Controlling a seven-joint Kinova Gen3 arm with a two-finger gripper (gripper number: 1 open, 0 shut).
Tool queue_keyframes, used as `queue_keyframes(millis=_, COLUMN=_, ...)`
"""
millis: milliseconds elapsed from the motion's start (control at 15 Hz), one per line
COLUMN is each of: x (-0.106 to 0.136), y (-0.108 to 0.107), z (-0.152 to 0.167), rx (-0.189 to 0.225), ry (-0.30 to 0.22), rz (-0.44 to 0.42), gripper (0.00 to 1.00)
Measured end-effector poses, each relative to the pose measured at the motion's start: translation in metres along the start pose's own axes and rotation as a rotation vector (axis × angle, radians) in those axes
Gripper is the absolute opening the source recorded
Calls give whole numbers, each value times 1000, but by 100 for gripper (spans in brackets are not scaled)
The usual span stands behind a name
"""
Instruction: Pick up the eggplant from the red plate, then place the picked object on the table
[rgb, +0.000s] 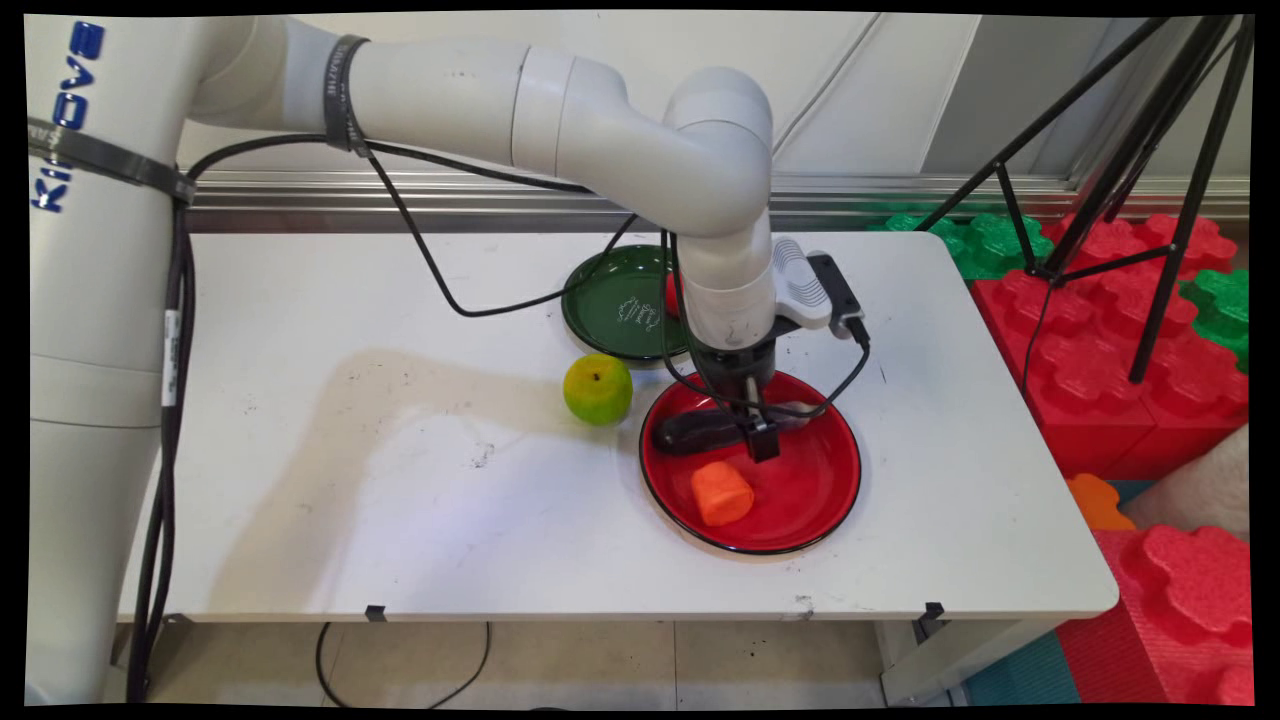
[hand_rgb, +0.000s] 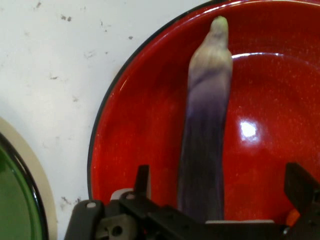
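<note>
A pale panelled wall (rgb: 620, 60) fills the frame's top. Large red and green foam blocks (rgb: 1110, 330) crowd the right, beneath a black tripod (rgb: 1150, 150). Beige tiled floor (rgb: 600, 660) shows below.

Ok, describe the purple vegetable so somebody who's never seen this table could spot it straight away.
Start at the red plate on the white table's right half. The eggplant lies on the plate's far side, directly under the pincer, whose fingers straddle it. It's long, dark purple and pale at one tip, unlike the stubby orange piece beside it.
</note>
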Motion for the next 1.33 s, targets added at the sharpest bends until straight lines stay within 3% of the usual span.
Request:
queue_keyframes(millis=200, x=-1, y=-3, z=7, rx=-9, ry=4, rz=0, gripper=100)
queue_keyframes(millis=267, x=-1, y=-4, z=9, rx=-11, ry=6, rz=0, gripper=0)
queue_keyframes(millis=867, x=0, y=-15, z=4, rx=-10, ry=54, rz=7, gripper=0)
queue_keyframes(millis=1333, x=-9, y=-28, z=-65, rx=52, ry=110, rz=-18, gripper=0)
